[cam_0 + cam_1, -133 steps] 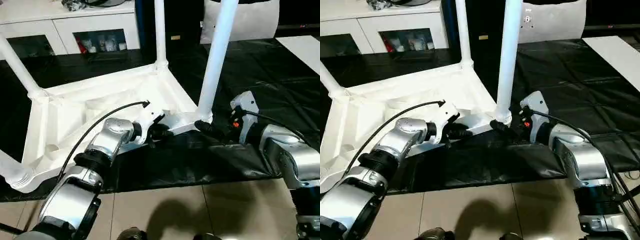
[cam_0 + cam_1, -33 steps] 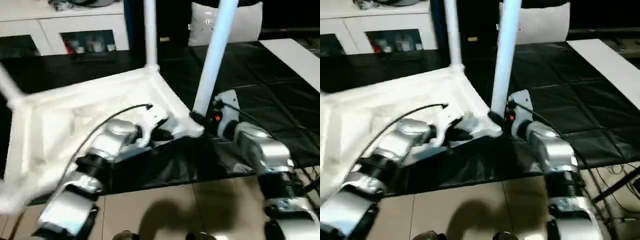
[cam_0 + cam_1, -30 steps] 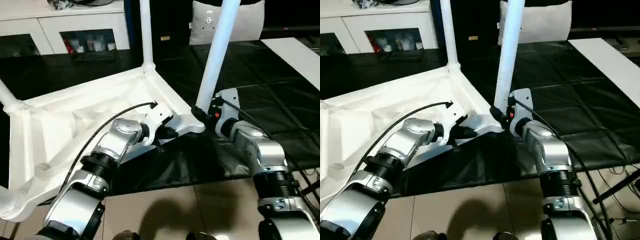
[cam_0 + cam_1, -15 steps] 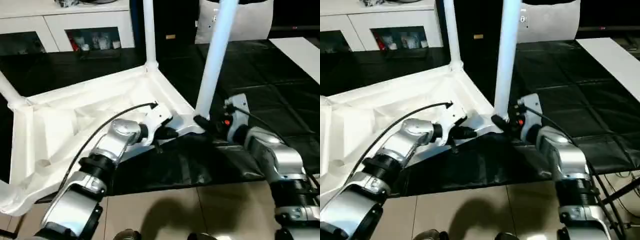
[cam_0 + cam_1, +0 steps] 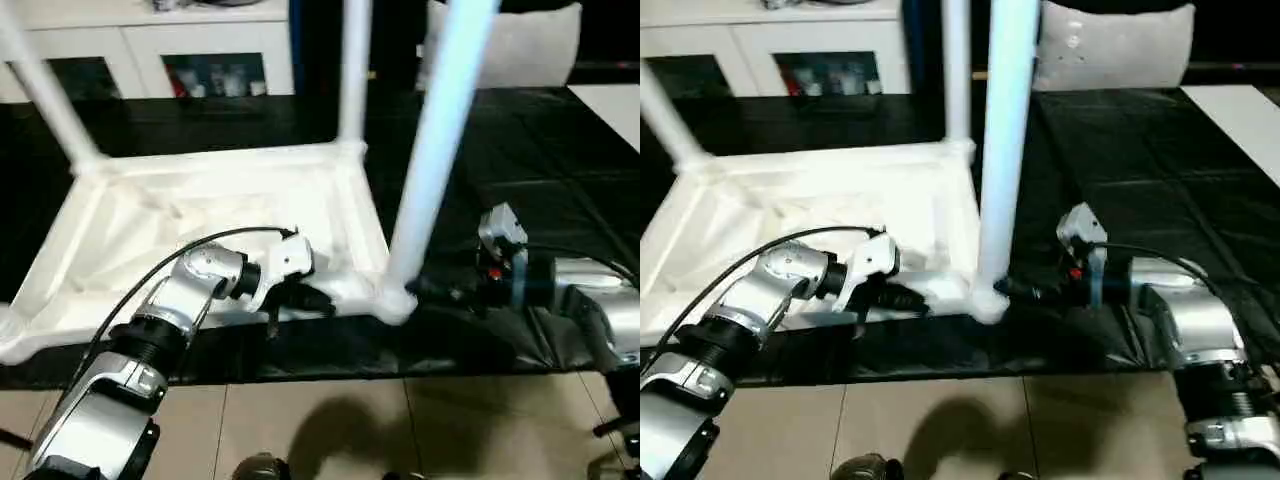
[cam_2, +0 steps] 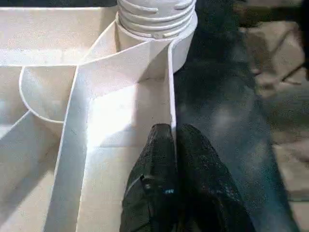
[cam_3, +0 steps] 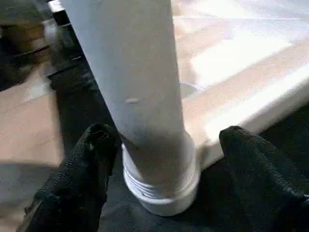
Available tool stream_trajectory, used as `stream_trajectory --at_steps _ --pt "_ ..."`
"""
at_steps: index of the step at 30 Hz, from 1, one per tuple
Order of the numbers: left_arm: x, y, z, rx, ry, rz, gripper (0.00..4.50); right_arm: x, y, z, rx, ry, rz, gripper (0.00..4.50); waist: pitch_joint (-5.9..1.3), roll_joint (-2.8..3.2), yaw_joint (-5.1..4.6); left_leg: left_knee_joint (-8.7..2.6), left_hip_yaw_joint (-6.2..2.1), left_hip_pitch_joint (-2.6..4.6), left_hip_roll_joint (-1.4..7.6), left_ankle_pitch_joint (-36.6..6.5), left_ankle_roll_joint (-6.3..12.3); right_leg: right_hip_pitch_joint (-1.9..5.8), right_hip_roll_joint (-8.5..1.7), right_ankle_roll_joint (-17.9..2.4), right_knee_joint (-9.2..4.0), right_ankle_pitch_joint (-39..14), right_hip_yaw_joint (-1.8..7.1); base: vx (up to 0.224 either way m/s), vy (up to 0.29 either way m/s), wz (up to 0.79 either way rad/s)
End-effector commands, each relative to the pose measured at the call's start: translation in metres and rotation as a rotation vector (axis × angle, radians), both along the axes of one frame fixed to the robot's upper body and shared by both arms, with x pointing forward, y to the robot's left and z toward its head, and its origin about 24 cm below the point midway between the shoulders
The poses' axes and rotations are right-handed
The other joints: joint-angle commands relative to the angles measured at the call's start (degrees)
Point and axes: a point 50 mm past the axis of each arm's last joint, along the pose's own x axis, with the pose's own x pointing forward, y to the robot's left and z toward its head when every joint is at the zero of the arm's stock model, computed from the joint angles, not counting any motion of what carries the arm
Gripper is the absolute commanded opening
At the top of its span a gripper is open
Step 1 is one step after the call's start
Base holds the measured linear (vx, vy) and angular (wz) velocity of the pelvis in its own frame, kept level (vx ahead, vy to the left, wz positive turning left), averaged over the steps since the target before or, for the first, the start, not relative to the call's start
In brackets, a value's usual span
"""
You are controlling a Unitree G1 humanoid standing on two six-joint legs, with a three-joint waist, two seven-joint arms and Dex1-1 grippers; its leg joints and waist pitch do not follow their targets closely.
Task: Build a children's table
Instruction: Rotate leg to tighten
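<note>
The children's table lies upside down on a black mat, its white top [image 5: 200,215] showing the ribbed underside. White legs stand in the corner sockets: the near right leg [image 5: 440,120], a far right leg [image 5: 352,70] and a far left leg [image 5: 45,90]. My left gripper [image 5: 308,298] is shut on the top's thin near rim [image 6: 171,96], just short of the near right socket [image 6: 154,19]. My right gripper [image 5: 425,290] stands open astride the base of the near right leg [image 7: 145,96], one finger [image 7: 96,145] close on one side and the other finger [image 7: 246,145] apart from it.
A white cabinet with glass doors [image 5: 210,50] runs along the back. A grey cushion [image 5: 520,50] leans behind the mat [image 5: 520,180]. Tiled floor [image 5: 320,420] lies in front of the mat's near edge. A white sheet [image 5: 615,100] lies at far right.
The whole view has shifted, and the table top now sits squarer to me. My right forearm reaches in more from the right. The left gripper keeps its hold on the rim.
</note>
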Motion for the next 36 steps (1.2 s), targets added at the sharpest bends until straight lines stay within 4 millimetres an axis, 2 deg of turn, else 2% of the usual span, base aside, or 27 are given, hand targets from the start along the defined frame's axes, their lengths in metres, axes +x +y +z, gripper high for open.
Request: stream_trajectory --at_steps 1,4,6,9,15,17,18,22,23,25,27,29,30,32,33,34,36 --pt "-0.005 -0.008 0.004 0.015 -0.010 -0.103 0.00 0.000 0.003 0.002 0.005 0.012 0.060 3.32 -4.96 -0.94 -0.18 -3.83 -0.96 1.09 3.79 -10.0 5.23 3.18 -4.40 -13.9 -3.75 -14.4 3.18 0.000 0.000 0.00" --pt "-0.007 -0.010 0.005 0.009 -0.001 -0.139 0.00 -0.001 0.007 0.000 0.000 0.031 0.123 2.91 -4.82 -0.86 -0.08 -3.85 -1.01 1.02 3.74 -10.4 4.90 3.20 -4.51 -13.7 -3.88 -15.5 3.20 0.000 0.000 0.00" --pt "-0.007 -0.010 0.006 0.012 -0.002 -0.148 0.00 0.000 0.010 0.000 0.005 0.037 0.145 2.86 -4.95 -0.86 0.01 -3.79 -1.07 0.95 3.73 -9.7 5.00 3.24 -4.45 -13.8 -3.70 -14.6 3.15 0.000 0.000 0.00" --pt "-0.006 -0.010 0.006 0.017 -0.003 -0.154 0.00 0.000 0.012 -0.001 0.012 0.051 0.169 2.48 -4.96 -0.96 0.01 -3.76 -1.05 0.94 3.69 -9.4 5.16 3.21 -4.41 -13.8 -3.68 -14.3 3.14 0.000 0.000 0.00" --pt "-0.005 -0.008 0.006 0.022 -0.002 -0.154 0.00 0.000 0.014 0.000 0.025 0.065 0.186 2.10 -4.93 -1.03 0.02 -3.74 -1.06 0.88 3.68 -8.9 5.29 3.26 -4.40 -13.7 -3.67 -14.5 3.11 0.000 0.000 0.00" --pt "-0.004 -0.008 0.006 0.015 -0.003 -0.144 0.00 -0.001 0.014 -0.001 0.036 0.070 0.189 2.08 -4.92 -1.05 0.04 -3.74 -1.03 0.88 3.64 -8.9 5.32 3.26 -4.41 -13.6 -3.72 -14.7 3.10 0.000 0.000 0.00" --pt "-0.003 -0.009 0.007 -0.006 -0.005 -0.126 0.00 -0.002 0.015 0.001 0.064 0.074 0.182 2.05 -4.77 -1.24 -0.03 -3.80 -1.01 0.89 3.63 -9.0 5.35 3.20 -4.35 -13.4 -3.83 -15.2 3.10 0.000 0.000 0.00" --pt "-0.001 -0.014 0.009 -0.048 -0.006 -0.082 0.00 -0.009 0.017 0.002 0.104 0.092 0.182 1.98 -4.57 -1.15 0.19 -3.87 -1.02 1.02 3.72 -9.3 5.40 3.11 -4.35 -12.6 -4.07 -16.8 3.25 0.000 0.000 0.00" --pt "-0.001 -0.014 0.009 -0.048 -0.006 -0.082 0.00 -0.009 0.017 0.002 0.104 0.092 0.182 1.98 -4.71 -1.15 0.26 -3.84 -1.03 1.09 3.75 -9.2 5.45 3.09 -4.40 -12.7 -3.95 -16.6 3.23 0.000 0.000 0.00" --pt "0.004 -0.021 0.012 -0.089 -0.003 0.004 0.00 -0.009 0.022 0.000 0.105 0.072 0.091 1.98 -4.36 -1.12 0.29 -3.97 -1.04 1.05 3.77 -9.2 5.26 2.87 -4.25 -12.5 -4.06 -16.7 3.26 0.000 0.000 0.00" --pt "0.010 -0.030 0.015 -0.138 0.008 0.089 0.00 0.002 0.028 -0.002 0.077 0.017 -0.092 1.98 -4.12 -1.21 -0.04 -4.13 -1.13 1.00 3.65 -10.0 4.25 2.78 -4.35 -12.2 -4.20 -18.3 3.20 0.000 0.000 0.00" --pt "0.013 -0.034 0.017 -0.144 0.015 0.131 0.00 0.010 0.032 -0.003 0.066 0.009 -0.203 1.98 -4.04 -1.28 -0.85 -4.35 -1.25 0.95 3.25 -11.2 3.09 2.88 -4.29 -11.1 -4.58 -21.3 2.98 0.000 0.000 0.00" --pt "0.017 -0.040 0.017 -0.138 0.024 0.203 0.00 0.019 0.040 -0.003 0.074 0.030 -0.348 1.97 -3.89 -1.36 -1.42 -4.50 -1.38 0.62 3.14 -11.2 2.53 3.12 -4.28 -10.3 -4.50 -22.0 3.00 0.000 0.000 0.00" --pt "0.020 -0.043 0.017 -0.131 0.023 0.242 0.00 0.022 0.045 -0.003 0.085 0.059 -0.416 1.96 -3.87 -1.32 -2.77 -4.63 -1.52 0.75 2.99 -11.8 1.63 3.03 -4.15 -10.2 -4.67 -21.8 2.92 0.000 0.000 0.00" --pt "0.022 -0.044 0.017 -0.123 0.018 0.266 0.00 0.024 0.047 -0.003 0.077 0.051 -0.461 1.96 -3.87 -1.38 -2.97 -4.58 -1.42 0.79 2.91 -12.0 1.84 3.01 -4.19 -10.1 -4.83 -21.6 2.92 0.000 0.000 0.00" --pt "0.027 -0.048 0.018 -0.116 0.000 0.340 0.00 0.030 0.052 -0.006 0.066 0.046 -0.569 1.95 -3.60 -1.08 -3.51 -4.52 -1.25 0.59 2.78 -11.6 1.90 2.78 -4.03 -10.3 -4.80 -20.4 3.09 0.000 0.000 0.00" --pt "0.034 -0.052 0.020 -0.116 -0.014 0.431 0.00 0.037 0.057 -0.009 0.059 0.054 -0.702 1.95 -3.82 -1.32 -4.05 -4.45 -1.32 0.39 2.52 -10.2 1.59 3.00 -4.03 -10.2 -4.63 -19.0 2.96 0.000 0.000 0.00"
